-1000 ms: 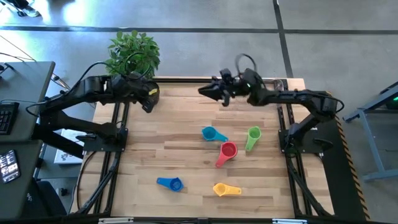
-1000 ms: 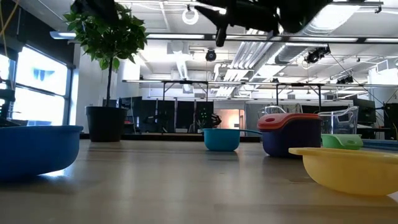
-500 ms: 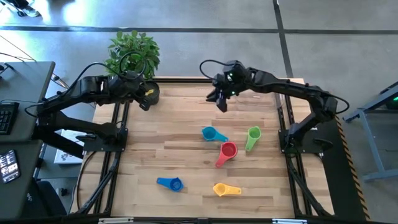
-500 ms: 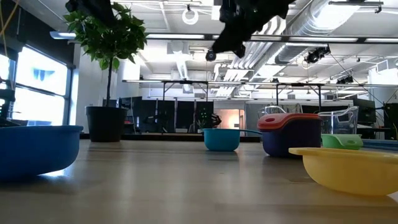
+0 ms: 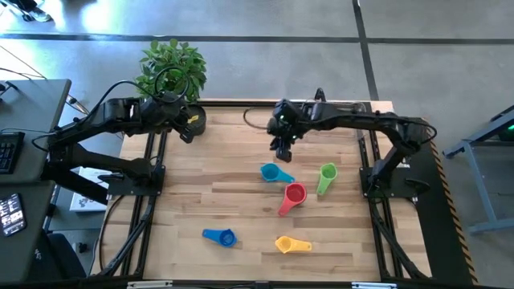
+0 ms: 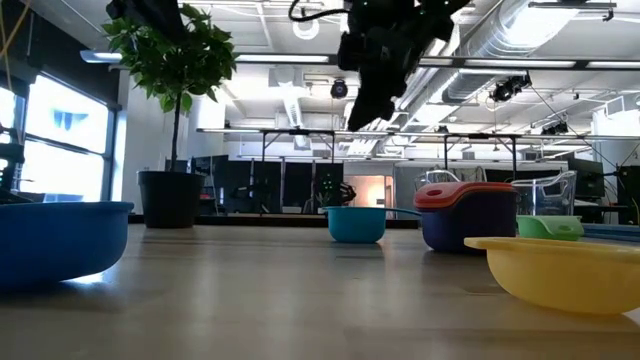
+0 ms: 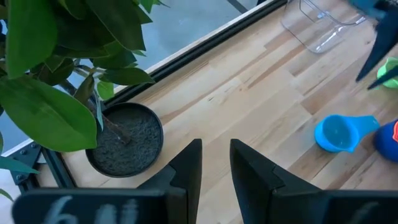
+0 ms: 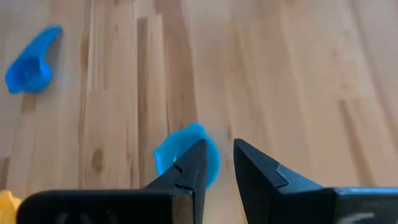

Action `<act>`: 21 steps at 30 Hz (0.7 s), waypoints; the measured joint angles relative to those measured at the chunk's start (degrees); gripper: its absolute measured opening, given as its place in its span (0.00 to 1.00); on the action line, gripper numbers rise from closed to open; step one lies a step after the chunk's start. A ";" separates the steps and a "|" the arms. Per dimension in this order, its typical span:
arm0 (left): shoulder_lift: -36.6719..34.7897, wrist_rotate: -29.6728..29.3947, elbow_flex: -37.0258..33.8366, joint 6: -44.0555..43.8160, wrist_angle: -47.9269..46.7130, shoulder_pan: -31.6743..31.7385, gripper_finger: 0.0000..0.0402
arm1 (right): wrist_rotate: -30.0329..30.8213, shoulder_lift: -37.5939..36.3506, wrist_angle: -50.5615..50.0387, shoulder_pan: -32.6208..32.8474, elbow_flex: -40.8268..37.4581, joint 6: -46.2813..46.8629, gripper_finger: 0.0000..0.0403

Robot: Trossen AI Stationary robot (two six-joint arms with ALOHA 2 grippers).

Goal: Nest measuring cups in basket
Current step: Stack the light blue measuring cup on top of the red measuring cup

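Note:
Five cups lie loose on the wooden table: teal [image 5: 273,172], green [image 5: 327,177], red [image 5: 294,195], blue [image 5: 219,237] and yellow [image 5: 292,245]. In the low view the red cup [image 6: 450,194] sits inside a purple one [image 6: 468,225]. No orange cup shows. The clear basket [image 7: 318,25] stands near the far right corner. My right gripper [image 5: 281,149] hangs open above the table, pointing down just far of the teal cup [image 8: 186,155]. My left gripper [image 7: 215,167] waits open near the plant pot [image 7: 124,138].
A potted plant [image 5: 172,71] stands at the far left corner, close to my left arm. Bare wood lies between the teal cup and the pot, and along the near left part of the table [image 5: 185,193].
My right gripper has swung from the far middle of the table toward the near edge. It has tipped from nearly level to pointing down and now hangs by the teal cup. No cup has moved.

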 joint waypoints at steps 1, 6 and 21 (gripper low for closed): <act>0.00 0.00 0.00 0.00 0.01 0.00 0.18 | 0.13 0.64 0.00 0.68 0.00 -0.08 0.18; 0.00 0.02 -0.02 0.01 0.01 0.00 0.18 | 0.21 3.27 -0.29 3.37 0.00 -0.76 0.24; 0.00 0.07 -0.01 -0.01 0.04 0.00 0.18 | 7.78 11.58 -1.19 6.46 -0.02 -5.37 0.37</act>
